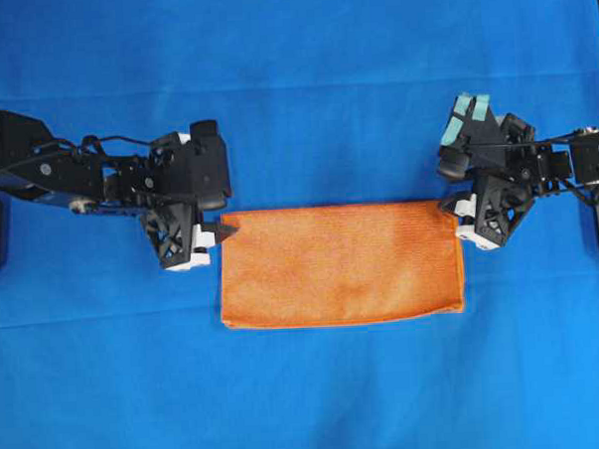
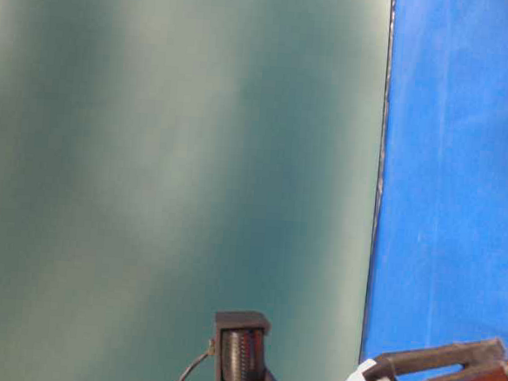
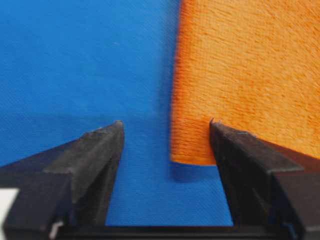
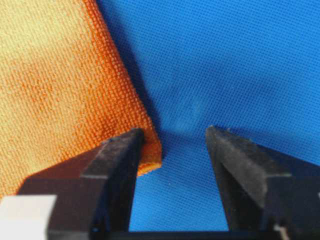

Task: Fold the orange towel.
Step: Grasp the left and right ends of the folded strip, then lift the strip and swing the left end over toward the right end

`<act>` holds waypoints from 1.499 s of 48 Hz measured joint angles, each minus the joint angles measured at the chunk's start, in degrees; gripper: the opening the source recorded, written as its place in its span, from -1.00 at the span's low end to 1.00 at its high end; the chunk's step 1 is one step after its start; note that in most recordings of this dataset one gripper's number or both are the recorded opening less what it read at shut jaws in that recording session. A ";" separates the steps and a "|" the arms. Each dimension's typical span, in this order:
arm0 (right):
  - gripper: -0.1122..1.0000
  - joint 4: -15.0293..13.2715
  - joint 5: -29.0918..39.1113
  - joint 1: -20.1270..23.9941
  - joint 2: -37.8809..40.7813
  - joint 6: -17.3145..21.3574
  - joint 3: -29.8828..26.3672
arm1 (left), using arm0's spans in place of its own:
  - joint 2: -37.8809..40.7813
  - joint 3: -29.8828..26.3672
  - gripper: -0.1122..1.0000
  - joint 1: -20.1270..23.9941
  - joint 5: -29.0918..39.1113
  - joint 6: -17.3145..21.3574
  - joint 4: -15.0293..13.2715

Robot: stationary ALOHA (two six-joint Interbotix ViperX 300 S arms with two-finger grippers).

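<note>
Seemingly folded once, the orange towel [image 1: 341, 264] lies flat, oblong, fuzzy.

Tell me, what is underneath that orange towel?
The orange towel lies flat on a blue cloth that shows all around it. Whatever sits directly beneath it is covered. Nothing bulges through. The left gripper and right gripper sit open at its top corners.

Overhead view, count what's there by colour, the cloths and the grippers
Orange: 1, the towel
Blue: 1, the backdrop cloth
Black: 2, the left gripper and the right gripper
Total: 4
</note>
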 measured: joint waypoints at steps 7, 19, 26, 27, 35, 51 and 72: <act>-0.21 -0.09 -0.18 1.49 0.09 0.00 0.00 | 0.62 0.00 -0.13 -0.35 1.49 -0.26 -0.09; -0.80 0.09 -0.26 2.11 0.09 0.00 0.00 | 1.32 -0.88 -0.70 -0.70 3.60 -0.53 0.00; -0.80 0.18 -0.26 2.11 0.09 0.00 0.00 | 1.41 -1.14 -0.73 -0.70 3.96 -0.79 -0.09; -0.80 0.26 -0.26 2.20 0.09 0.00 0.00 | 1.32 -1.14 -0.73 -0.70 3.96 -0.79 -0.09; -0.80 0.26 -0.26 2.11 0.09 0.00 0.00 | 1.41 -1.23 -0.73 -0.70 4.04 -0.88 -0.09; -0.80 0.35 2.46 2.11 -4.13 0.09 -0.79 | -1.14 -3.60 -0.73 -0.62 10.81 -0.70 -0.09; -0.80 0.35 12.92 3.96 -20.39 0.09 -2.20 | -11.34 -8.35 -0.73 -1.76 24.35 0.00 0.00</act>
